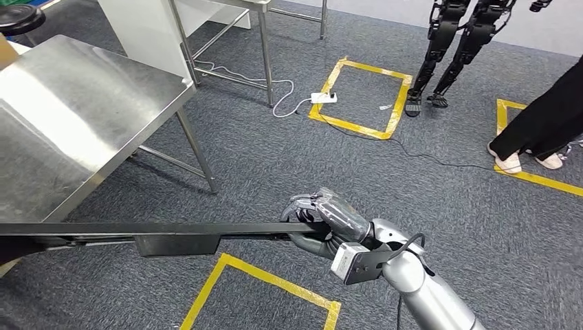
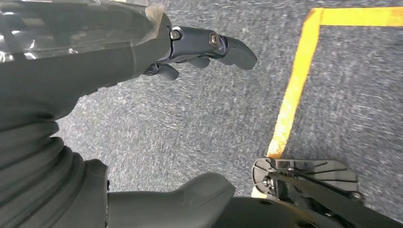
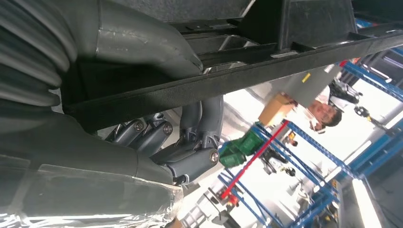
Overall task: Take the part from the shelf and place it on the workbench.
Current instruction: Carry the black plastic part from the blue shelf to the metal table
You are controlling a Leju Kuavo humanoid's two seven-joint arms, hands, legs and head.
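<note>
A long, flat black part (image 1: 172, 230) stretches level across the lower head view, and its left end runs off the picture's edge. My right hand (image 1: 323, 220) grips its right end with the fingers wrapped over the top. Seen from the right wrist, the part (image 3: 237, 76) is a dark bar clamped between the thumb and the curled fingers (image 3: 190, 142). The steel workbench (image 1: 69, 117) stands at the left, its near corner just beyond the part. My left hand (image 2: 142, 52) hangs over the grey carpet with its fingers stretched out and nothing in it.
Yellow tape squares (image 1: 261, 278) mark the carpet below and beyond the part. A power strip (image 1: 323, 97) with cables lies by a second table's legs (image 1: 265, 55). Another robot's legs (image 1: 447, 48) and a person in black trousers (image 1: 543, 124) stand at the far right.
</note>
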